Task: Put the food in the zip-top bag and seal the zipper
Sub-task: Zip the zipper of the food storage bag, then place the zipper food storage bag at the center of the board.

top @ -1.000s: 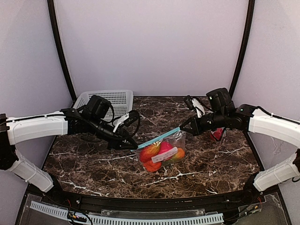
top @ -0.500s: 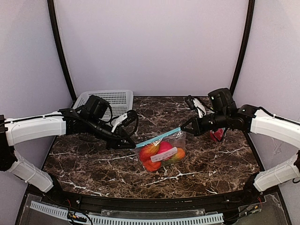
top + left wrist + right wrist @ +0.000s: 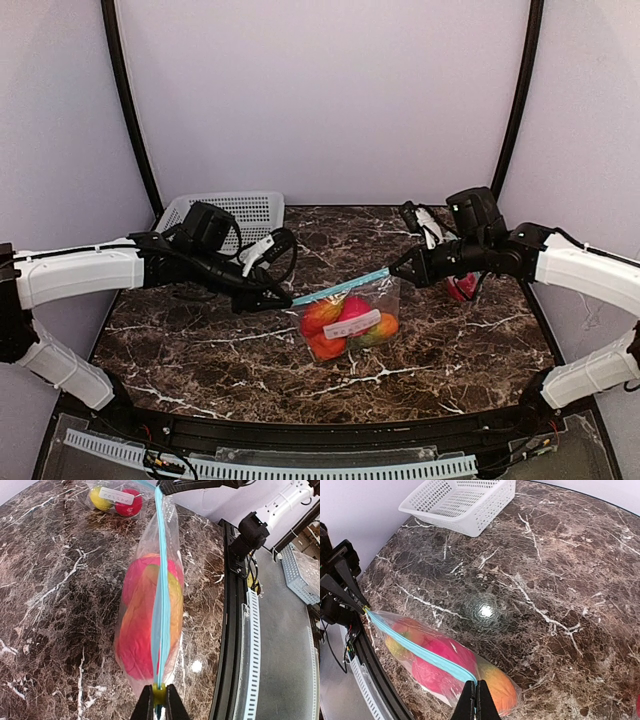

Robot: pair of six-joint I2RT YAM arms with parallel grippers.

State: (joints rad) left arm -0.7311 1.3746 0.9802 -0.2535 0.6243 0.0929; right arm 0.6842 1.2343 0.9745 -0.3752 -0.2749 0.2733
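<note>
Now | zipper (image 3: 340,285) runs taut left-right | left gripper (image 3: 283,298) pinched shut on its left end; right gripper (image 3: 393,270) pinched shut on its right | food (image 3: 322,315) bagged beneath

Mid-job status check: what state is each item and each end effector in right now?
zip-top bag: hanging, stretched between both end effectors.
food: inside the zip-top bag.
zipper: pulled taut, looks closed along its visible length.
left end effector: shut on one zipper end.
right end effector: shut on the other zipper end.
basket: upright, empty.
second bag: lying down, filled; seal unclear.
</note>
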